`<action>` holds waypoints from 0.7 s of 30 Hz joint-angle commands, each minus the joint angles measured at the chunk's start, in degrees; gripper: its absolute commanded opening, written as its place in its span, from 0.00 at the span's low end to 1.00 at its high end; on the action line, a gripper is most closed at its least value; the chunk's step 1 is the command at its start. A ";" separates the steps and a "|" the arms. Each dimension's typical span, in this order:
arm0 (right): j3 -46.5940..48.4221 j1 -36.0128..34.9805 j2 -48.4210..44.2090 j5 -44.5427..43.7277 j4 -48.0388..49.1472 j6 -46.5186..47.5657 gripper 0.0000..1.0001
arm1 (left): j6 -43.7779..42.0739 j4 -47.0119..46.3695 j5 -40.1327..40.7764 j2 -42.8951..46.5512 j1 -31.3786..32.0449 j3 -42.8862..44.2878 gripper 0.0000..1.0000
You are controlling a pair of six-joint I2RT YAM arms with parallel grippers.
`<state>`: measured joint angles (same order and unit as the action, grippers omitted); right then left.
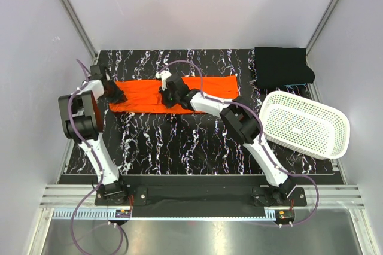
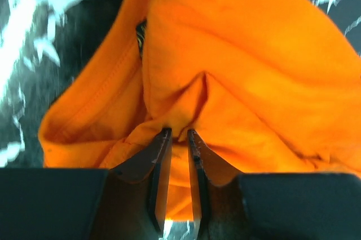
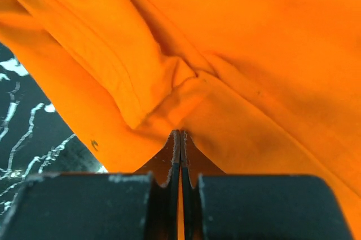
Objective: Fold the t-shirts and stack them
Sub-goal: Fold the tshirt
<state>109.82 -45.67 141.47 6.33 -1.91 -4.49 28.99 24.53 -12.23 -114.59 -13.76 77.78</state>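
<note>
While L pincer (image 2: 176, 133) pinches orange tee (image 1: 209, 87), R pincer (image 3: 180, 133) grips it, fully closed.

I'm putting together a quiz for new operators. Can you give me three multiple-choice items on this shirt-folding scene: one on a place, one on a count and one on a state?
1. Where does the black t-shirt lie?
A. At the far right corner of the table
B. At the near left corner
C. In the centre

2. How many shirts are in view?
A. One
B. Two
C. Four

3. The right gripper is:
A. Wide open
B. Shut on nothing
C. Shut on the orange t-shirt

Key:
1. A, since the top view shows the folded dark cloth at the far right corner.
2. B, since only one orange shirt and one black shirt show.
3. C, since the right wrist view shows its fingers meeting with orange fabric bunched at their tips.
</note>
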 commanded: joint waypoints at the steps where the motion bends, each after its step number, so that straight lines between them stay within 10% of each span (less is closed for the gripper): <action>1: 0.67 -0.21 -1.54 -3.68 -3.71 0.80 0.00 | -0.43 -2.39 3.17 -2.83 -0.30 4.22 0.23; 14: -15.94 0.40 -28.60 -18.27 -4.06 -2.62 0.04 | 0.89 -0.72 -9.03 -20.23 -0.48 35.49 0.25; 21: -27.28 1.64 -46.60 -23.64 -5.38 -7.81 0.05 | -0.35 -3.26 -8.68 -6.90 2.94 34.48 0.31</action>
<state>85.69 -44.58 102.06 -12.29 -7.16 -8.62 29.15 24.91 -18.44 -132.57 -13.15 112.44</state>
